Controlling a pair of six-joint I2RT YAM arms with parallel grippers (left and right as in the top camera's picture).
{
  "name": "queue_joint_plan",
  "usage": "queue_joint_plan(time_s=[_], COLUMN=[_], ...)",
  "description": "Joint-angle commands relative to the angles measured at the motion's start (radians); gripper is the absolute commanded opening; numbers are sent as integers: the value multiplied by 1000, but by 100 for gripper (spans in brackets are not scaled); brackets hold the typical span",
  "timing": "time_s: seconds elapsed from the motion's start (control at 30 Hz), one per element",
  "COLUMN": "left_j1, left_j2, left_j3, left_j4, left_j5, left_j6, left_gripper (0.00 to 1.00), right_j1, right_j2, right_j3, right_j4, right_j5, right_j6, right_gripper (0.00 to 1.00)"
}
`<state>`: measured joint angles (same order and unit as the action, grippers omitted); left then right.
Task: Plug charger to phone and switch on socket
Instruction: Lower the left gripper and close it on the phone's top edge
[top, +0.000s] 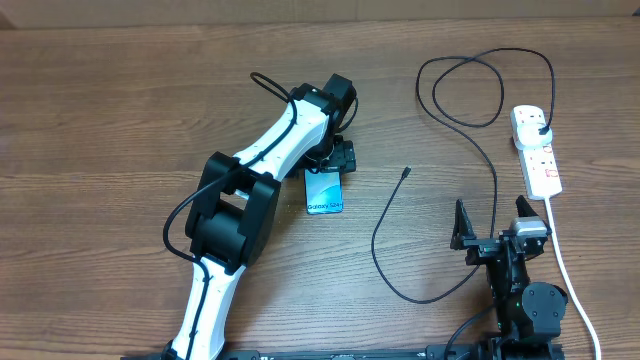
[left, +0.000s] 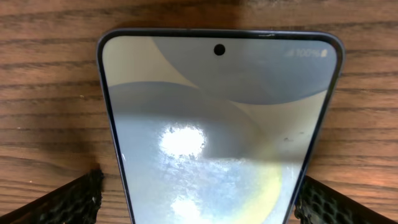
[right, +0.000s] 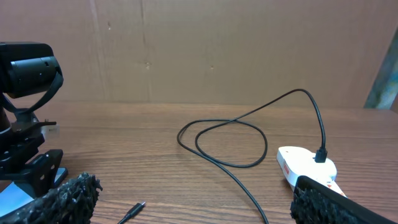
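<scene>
- counter (top: 120, 100): everything for the job lies on it. as i read it, no main step is finished.
- left tool (top: 338, 160): released, jaws wide, low over the phone's far end with a finger on each side. nothing held.
- right tool (top: 493, 225): released and empty, at about 5 o'clock on the counter, well apart from the cable's free end.
- charger (top: 490, 160): loose loops run from 1 o'clock down to 5 o'clock.
- socket (top: 537, 150): at 2 o'clock. i can't tell the position of its red switches, so i count switching on as left.
- phone (top: 324, 192): flat near the centre, screen up.
- plug (top: 541, 127): looks seated in the socket's far end.
- connector tip (top: 405, 173): bare on the counter at 3 o'clock of the phone, apart from it. the plugging-in is still to do.
</scene>
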<state>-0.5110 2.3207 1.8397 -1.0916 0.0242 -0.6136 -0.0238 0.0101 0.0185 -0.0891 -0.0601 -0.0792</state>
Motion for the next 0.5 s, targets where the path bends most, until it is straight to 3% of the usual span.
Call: queue_joint_plan(time_s=[0.0, 0.47], left_j1=[-7, -11], left_j2=[13, 13], left_j3=[-32, -32], left_j4=[9, -11], left_j5=[103, 44], left_j6=[-26, -26], left_gripper=[100, 100], right_j1=[2, 2], right_j2=[-7, -7], right_j3=[-10, -10], right_j4=[8, 8], right_j5=[7, 7], right_j6=[-4, -4], right_gripper=[100, 100])
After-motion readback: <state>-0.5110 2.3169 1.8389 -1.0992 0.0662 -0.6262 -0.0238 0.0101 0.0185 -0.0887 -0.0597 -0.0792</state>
